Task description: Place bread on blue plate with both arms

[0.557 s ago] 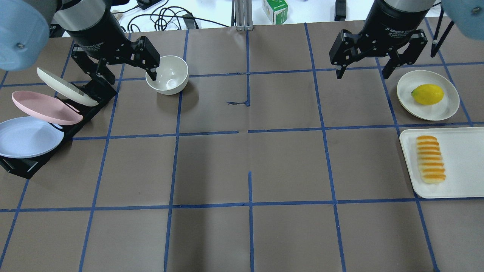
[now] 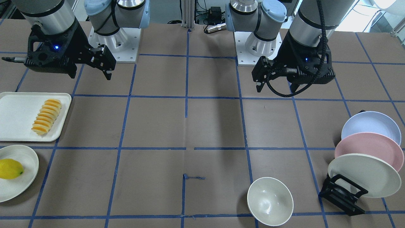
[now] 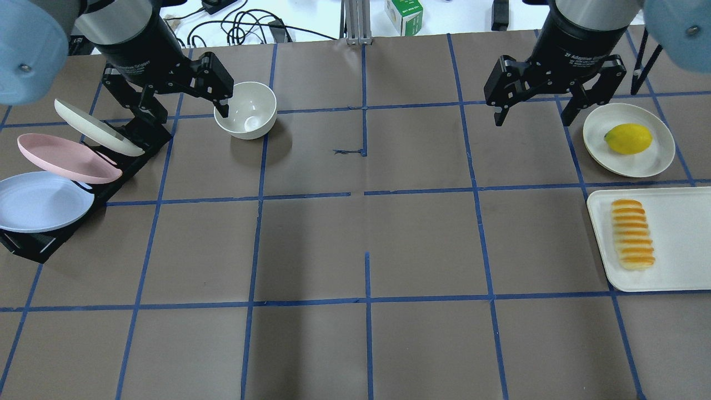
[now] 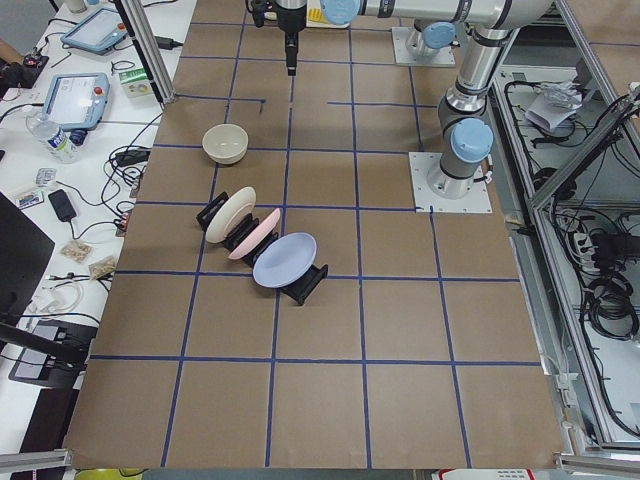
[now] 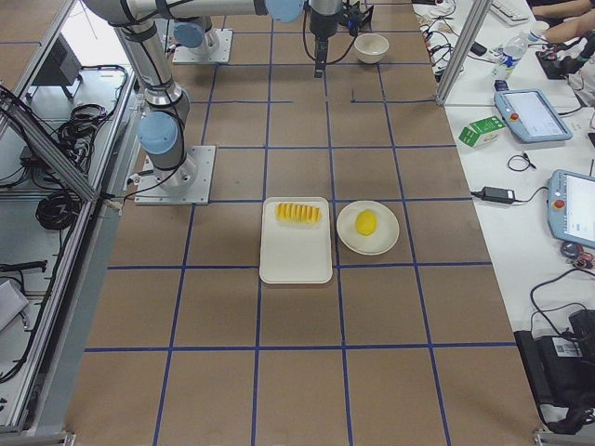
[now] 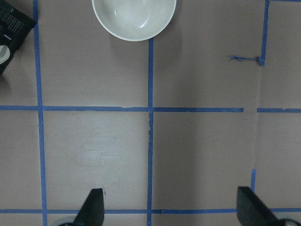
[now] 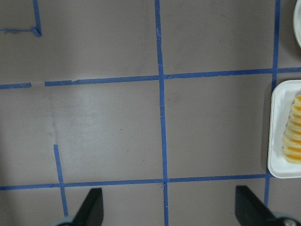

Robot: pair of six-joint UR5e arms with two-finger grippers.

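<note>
The bread lies on a white tray at the table's right, also in the front view and at the right wrist view's edge. The blue plate stands tilted in a black rack at the left, nearest of the three plates there; it also shows in the front view. My left gripper is open and empty, held above the table between the rack and a white bowl. My right gripper is open and empty, up and left of the lemon plate, well off the bread.
A white bowl sits by my left gripper. A pink plate and a cream plate share the rack. A lemon lies on a cream plate behind the tray. Cables and a green carton lie beyond the far edge.
Both grippers have barely moved, still open. Nothing on the table has moved.
</note>
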